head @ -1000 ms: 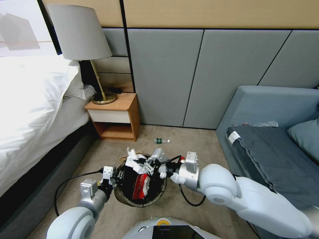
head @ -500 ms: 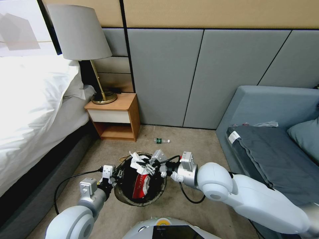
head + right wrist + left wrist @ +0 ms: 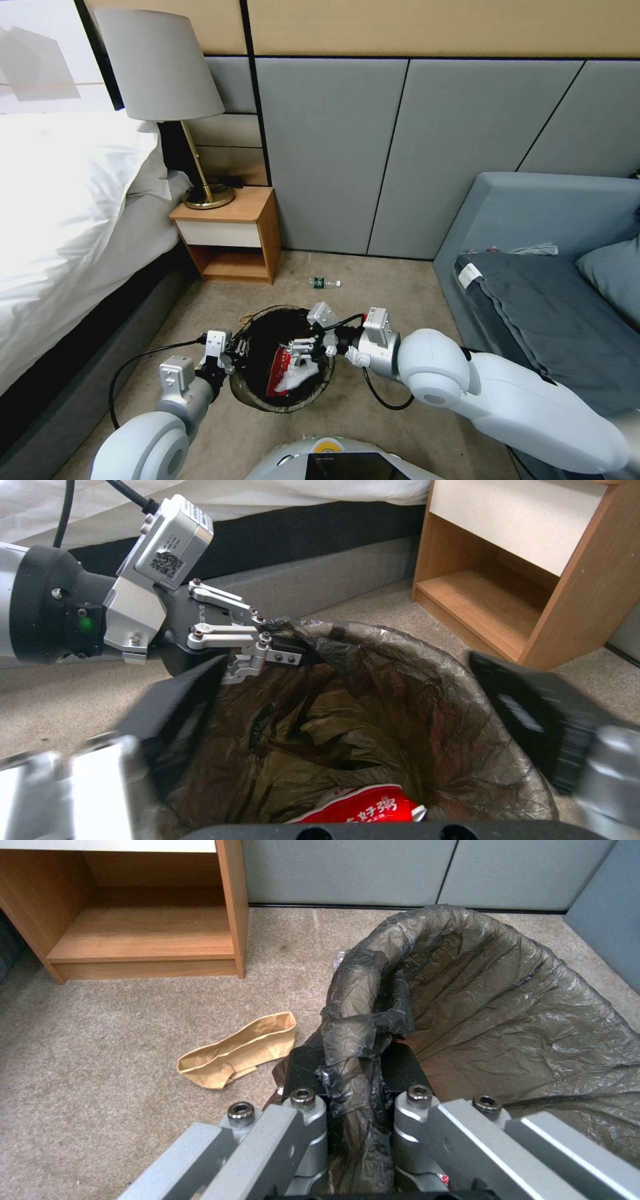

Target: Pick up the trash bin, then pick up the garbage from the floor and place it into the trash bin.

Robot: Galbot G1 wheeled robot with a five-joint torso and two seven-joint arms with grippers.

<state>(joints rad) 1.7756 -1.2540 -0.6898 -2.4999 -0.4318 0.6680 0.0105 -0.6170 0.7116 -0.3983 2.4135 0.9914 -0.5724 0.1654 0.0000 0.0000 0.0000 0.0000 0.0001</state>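
Note:
The trash bin (image 3: pixel 287 407), lined with a dark bag, is held off the carpet by its near-left rim, with my left gripper (image 3: pixel 238 348) shut on the bag-covered edge (image 3: pixel 353 1040). My right gripper (image 3: pixel 301 348) hovers over the bin's mouth with its fingers (image 3: pixel 180 705) spread wide and nothing between them. Inside the bin lie a white crumpled paper (image 3: pixel 293 380) and a red-and-white wrapper (image 3: pixel 279 365). More garbage is on the floor: a small clear bottle (image 3: pixel 325 283) near the wall and a brown paper scrap (image 3: pixel 237 1052) beside the bin.
A wooden nightstand (image 3: pixel 230 233) with a lamp (image 3: pixel 167 80) stands at the back left, next to the bed (image 3: pixel 60 220). A grey-blue sofa (image 3: pixel 547 287) fills the right side. Open carpet lies between them, up to the padded wall.
My right gripper held a white crumpled paper over the bin, lowered slightly and opened. The paper has dropped into the bin. The left gripper has kept its hold on the rim.

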